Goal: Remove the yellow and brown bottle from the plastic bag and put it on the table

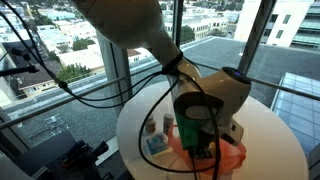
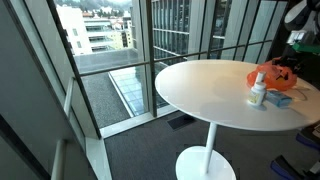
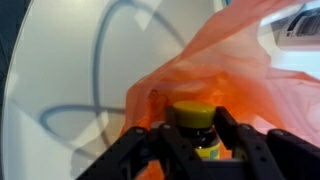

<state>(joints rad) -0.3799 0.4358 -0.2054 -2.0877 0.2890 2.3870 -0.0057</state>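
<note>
Two fingers of the hand [image 3: 196, 122] flanked the yellow-capped bottle [image 3: 195, 112] inside the orange bag [image 3: 250, 85] near the bench [image 3: 50, 70] edge; whether they pinched it was unclear. Looked rigid, light, slick: grip just below the cap.

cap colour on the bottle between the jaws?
Yellow. The round bottle cap shows best in the wrist view, against the translucent orange plastic bag.

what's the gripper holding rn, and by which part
The bottle, by its yellow-capped end, fingers on both sides; it sits inside the orange bag.
</note>
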